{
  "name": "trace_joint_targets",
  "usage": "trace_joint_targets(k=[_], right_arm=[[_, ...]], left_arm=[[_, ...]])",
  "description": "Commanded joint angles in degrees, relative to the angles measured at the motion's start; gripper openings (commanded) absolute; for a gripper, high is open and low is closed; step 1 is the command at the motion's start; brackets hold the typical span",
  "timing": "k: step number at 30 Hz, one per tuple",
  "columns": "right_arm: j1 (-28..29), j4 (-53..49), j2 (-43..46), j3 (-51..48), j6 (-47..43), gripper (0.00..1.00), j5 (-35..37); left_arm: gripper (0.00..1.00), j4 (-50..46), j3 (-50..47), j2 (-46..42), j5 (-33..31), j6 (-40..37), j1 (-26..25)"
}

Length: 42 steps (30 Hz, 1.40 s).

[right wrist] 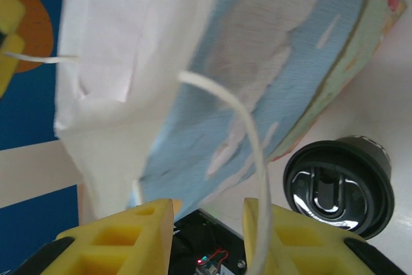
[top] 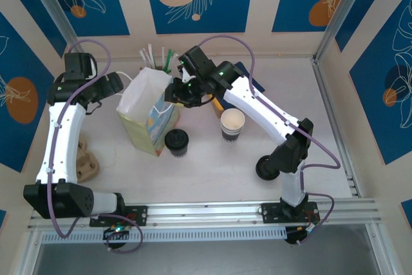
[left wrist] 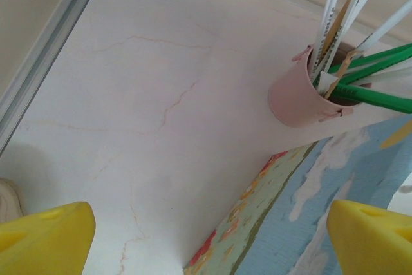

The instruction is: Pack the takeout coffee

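Note:
The takeout coffee [top: 176, 141], a small dark cup with a round black lid [right wrist: 338, 185], stands on the table just in front of the paper bag's right corner. The bag [top: 148, 111] is upright with its white mouth open, printed blue and green outside [right wrist: 257, 62]. My right gripper [top: 177, 91] hovers at the bag's right rim, partly closed, with the bag's white cord handle [right wrist: 251, 133] looping down across its right finger. My left gripper [top: 119, 86] is by the bag's left side, open [left wrist: 206, 243], holding nothing.
A lidless striped paper cup [top: 232, 123] stands right of the coffee. A loose black lid [top: 266, 167] lies near the right arm's base. A pink holder of straws [left wrist: 302, 94] sits behind the bag [top: 158, 59]. A cardboard carrier [top: 87, 162] lies at the left.

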State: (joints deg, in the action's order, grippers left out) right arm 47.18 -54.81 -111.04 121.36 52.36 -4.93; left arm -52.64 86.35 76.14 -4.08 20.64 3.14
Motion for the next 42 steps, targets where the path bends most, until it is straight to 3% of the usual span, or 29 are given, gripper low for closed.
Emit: trace_joint_targets(k=[1,20,28,33,37,42], right_arm=[[-0.20,3.88,1.93,-3.48,-1.86,0.34,-3.55],[-1.73,16.14,2.06,-17.78,-6.93,0.34,-5.23],[-2.25,16.55,2.65,-18.03,-7.80,0.35,-4.84],[-2.40,14.12,2.17,-13.46,-8.74,0.42,-5.09],[-2.35,12.36,2.24,-9.09,-8.17,0.57,-4.65],[-2.09,11.68,2.32,-5.67,-6.97,0.58,-5.18]], left_arm=[[0.92,0.44,-0.81,0.75,-0.05,0.10,0.91],[0.91,-0.09,-1.97,2.86,0.69,-0.34,3.28],[0.91,0.25,-1.91,2.86,2.01,-0.33,3.50],[0.91,1.60,-1.92,1.70,6.29,-0.25,3.45],[0.91,2.45,-1.45,0.73,9.66,-0.42,3.31],[0.90,2.98,-1.36,-0.18,11.84,-0.51,3.36]])
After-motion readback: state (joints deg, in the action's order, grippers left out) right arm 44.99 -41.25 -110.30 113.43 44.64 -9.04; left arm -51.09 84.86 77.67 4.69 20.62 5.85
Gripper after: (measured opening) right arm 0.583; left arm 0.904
